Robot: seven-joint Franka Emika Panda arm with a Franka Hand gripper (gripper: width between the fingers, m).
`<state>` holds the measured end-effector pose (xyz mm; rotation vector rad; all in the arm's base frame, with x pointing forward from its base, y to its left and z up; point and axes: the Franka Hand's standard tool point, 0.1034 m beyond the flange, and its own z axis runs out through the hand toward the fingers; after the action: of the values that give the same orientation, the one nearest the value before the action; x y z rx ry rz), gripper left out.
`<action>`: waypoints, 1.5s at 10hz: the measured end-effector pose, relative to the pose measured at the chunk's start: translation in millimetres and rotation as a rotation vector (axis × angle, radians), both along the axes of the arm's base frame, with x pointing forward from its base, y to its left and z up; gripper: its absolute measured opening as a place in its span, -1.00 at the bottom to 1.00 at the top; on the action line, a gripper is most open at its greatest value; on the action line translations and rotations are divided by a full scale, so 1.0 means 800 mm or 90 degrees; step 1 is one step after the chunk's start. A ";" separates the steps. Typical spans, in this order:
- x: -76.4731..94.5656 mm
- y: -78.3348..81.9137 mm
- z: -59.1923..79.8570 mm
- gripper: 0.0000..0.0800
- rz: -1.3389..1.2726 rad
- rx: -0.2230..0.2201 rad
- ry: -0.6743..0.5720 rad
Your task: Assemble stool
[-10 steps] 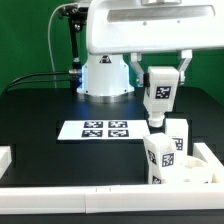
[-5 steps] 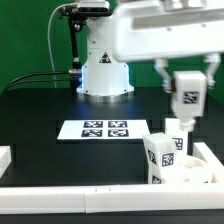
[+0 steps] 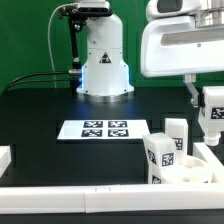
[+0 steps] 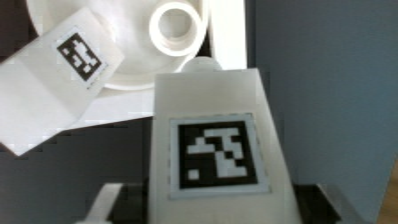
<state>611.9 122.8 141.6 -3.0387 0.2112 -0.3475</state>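
My gripper (image 3: 209,98) is shut on a chunky white stool leg (image 3: 213,120) and holds it upright in the air near the exterior view's right edge. In the wrist view the held leg (image 4: 217,140) fills the middle with its square tag facing the camera, and the gripper (image 4: 217,208) clamps its near end. Beyond it lie the round seat disc (image 4: 151,45) with a hole, and another tagged leg (image 4: 68,75) standing at its rim. In the exterior view two more legs (image 3: 160,157) (image 3: 176,133) stand by the seat disc (image 3: 192,172).
The marker board (image 3: 95,129) lies flat on the black table in front of the robot base (image 3: 103,70). White border rails run along the front (image 3: 80,190), the exterior view's left (image 3: 5,156) and right (image 3: 212,152). Cables hang behind at the left.
The arm has carried the held leg steadily toward the exterior view's right, from above the standing legs to the right edge. The standing legs have not moved.
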 end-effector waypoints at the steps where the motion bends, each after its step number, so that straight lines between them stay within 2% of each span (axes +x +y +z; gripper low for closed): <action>1: -0.001 -0.004 -0.010 -0.16 0.008 -0.008 -0.004; 3: -0.001 -0.010 -0.034 -0.16 0.014 -0.022 -0.007; 6: -0.007 -0.014 -0.052 -0.16 0.013 -0.026 0.001; 12: -0.011 -0.010 -0.064 -0.16 0.016 -0.029 0.010; 15: -0.015 -0.004 -0.077 -0.16 0.020 -0.032 0.019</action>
<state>599.5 119.7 79.6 -3.0951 0.1576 -0.3113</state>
